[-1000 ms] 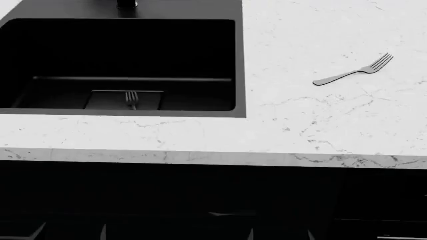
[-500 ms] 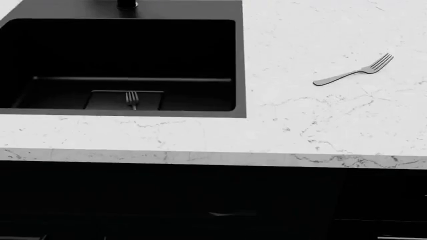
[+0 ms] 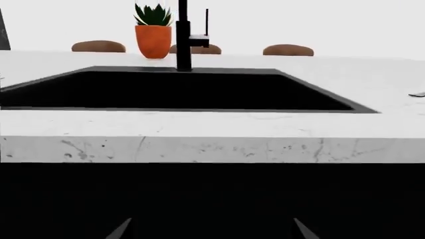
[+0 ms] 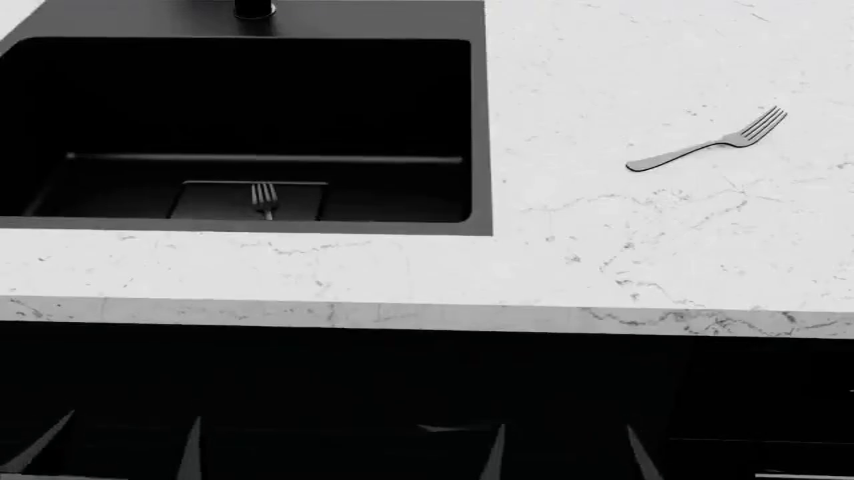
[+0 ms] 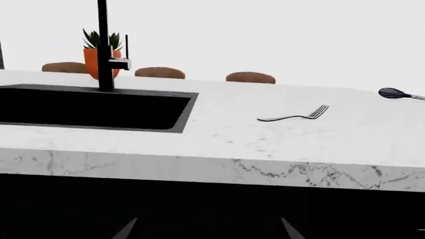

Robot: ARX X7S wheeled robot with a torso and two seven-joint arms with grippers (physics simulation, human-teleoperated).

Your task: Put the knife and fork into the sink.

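One fork (image 4: 264, 198) already lies on the grey bottom plate of the sink (image 4: 481, 130), a second fork (image 4: 707, 146) waits on the counter (image 4: 627, 250) well right of it, no knife shows, and both grippers hang open-fingered below the counter edge, empty.

Matte-black rect sink (image 4: 481, 130) sunk in the white marble counter, wide black rim, black column faucet (image 3: 183, 35) at the back, one fork (image 4: 264, 198) lying on the grey btm plate, 2nd fork (image 4: 707, 142) flat on the counter well to the right, tines pointing away from sink
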